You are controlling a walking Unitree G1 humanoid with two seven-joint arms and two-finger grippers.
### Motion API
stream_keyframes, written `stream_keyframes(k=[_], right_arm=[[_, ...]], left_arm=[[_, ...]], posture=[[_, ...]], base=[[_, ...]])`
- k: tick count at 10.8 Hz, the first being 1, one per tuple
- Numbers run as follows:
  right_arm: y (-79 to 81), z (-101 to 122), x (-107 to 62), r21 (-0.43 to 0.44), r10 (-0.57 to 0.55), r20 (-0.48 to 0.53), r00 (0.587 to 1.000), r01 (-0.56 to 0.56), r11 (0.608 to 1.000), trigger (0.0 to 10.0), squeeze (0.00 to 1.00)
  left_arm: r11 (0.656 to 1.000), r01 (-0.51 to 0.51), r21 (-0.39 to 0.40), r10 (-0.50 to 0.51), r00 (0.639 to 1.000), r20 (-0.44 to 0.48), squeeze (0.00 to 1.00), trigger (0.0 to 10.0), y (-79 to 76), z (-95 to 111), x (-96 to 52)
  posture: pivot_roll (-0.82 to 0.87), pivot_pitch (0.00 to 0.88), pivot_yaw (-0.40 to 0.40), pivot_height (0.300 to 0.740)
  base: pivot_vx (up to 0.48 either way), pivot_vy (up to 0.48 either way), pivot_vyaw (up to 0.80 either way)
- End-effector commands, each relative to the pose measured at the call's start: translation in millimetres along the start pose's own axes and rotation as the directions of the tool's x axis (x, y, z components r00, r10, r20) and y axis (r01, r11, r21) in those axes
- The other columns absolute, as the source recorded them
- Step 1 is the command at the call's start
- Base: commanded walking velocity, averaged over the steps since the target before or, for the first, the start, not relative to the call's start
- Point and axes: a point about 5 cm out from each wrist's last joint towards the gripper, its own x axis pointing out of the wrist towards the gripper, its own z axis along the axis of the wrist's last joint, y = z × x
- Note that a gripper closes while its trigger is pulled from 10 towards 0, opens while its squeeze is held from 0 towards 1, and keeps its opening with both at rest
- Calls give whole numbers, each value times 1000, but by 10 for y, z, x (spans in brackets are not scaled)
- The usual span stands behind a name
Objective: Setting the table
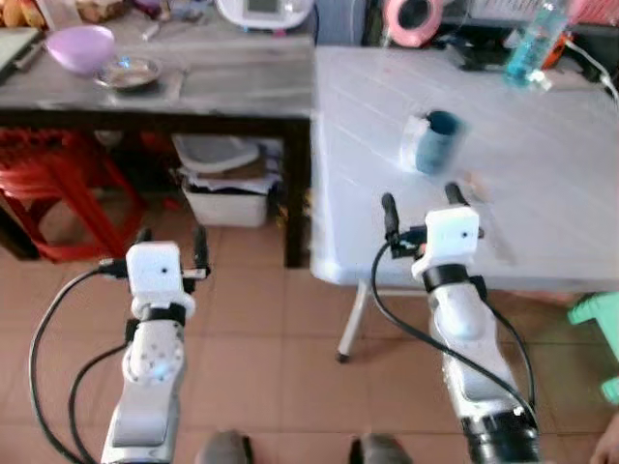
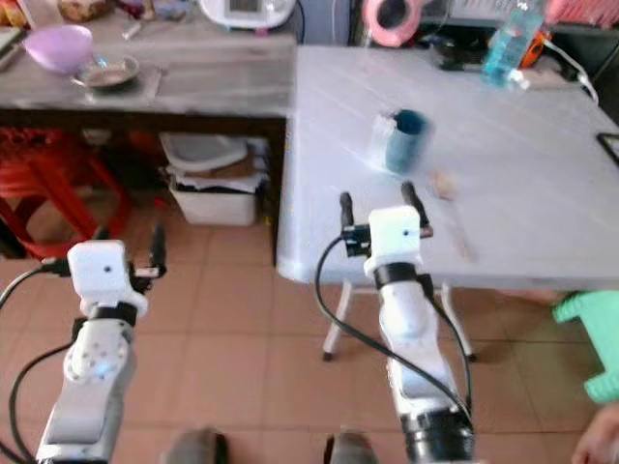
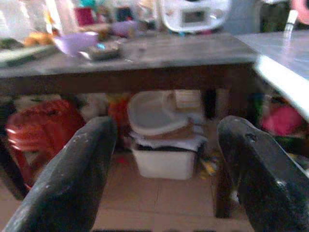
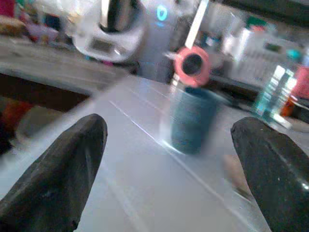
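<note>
mug: blue-teal mug (image 1: 440,140) standing upright on my white counter (image 1: 542,184), a bit in from the near edge, and blurry in every view, so no detail on it. There's a pale patch along its left side, can't tell what.

right pincer: my right pincer (image 1: 421,203) is over the near edge of the white counter, pointing at the mug but well short of it, not touching. Fingers spread wide, nothing in them. In the wrist view the mug (image 4: 191,119) sits right between the two black fingers (image 4: 58,174), further off.

left pincer: my left pincer (image 1: 171,242) is out over the tiled floor (image 1: 261,338), off to the left of the white counter. Also wide open and empty. Its wrist view looks under the dark counter.

small bits: a little tan thing (image 1: 474,184) lies on the white counter just right of the mug, too blurred to name.

dark counter: grey-topped dark counter (image 1: 232,87) butts up against the white one on the left. A purple bowl (image 1: 79,48) and a small metal dish (image 1: 127,72) sit side by side on it.

underneath: white bin (image 1: 224,198) with stuff piled on top, red stool (image 1: 58,184) beside it.

far side: blue bottle (image 1: 535,41) at the back of the white counter, pink round thing (image 1: 413,19) behind it.
</note>
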Motion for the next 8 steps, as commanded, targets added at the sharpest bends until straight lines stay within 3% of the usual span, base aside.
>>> stream_keyframes(k=[1, 3, 8], right_arm=[[-50, 29, 8, 4, -19, 5, 1000, 19, 1000, 10000, 0], [-65, 25, 6, 8, -25, 0, 1000, 25, 1000, 10000, 0], [-50, 28, 11, 7, -7, -7, 1000, 7, 1000, 10000, 0]], left_arm=[[1000, 16, 2, -16, 1000, 9, 0, 10000, -24, 33, 10], [1000, 21, 7, -21, 1000, 6, 0, 10000, -26, 30, 23], [998, 67, -11, -67, 997, 39, 0, 10000, -63, 65, 27]], posture=[[4, 130, -5, 740], [1, 126, -7, 740], [-1, 126, -9, 740]], base=[[0, -469, 0], [0, -469, 0], [0, 0, 0]])
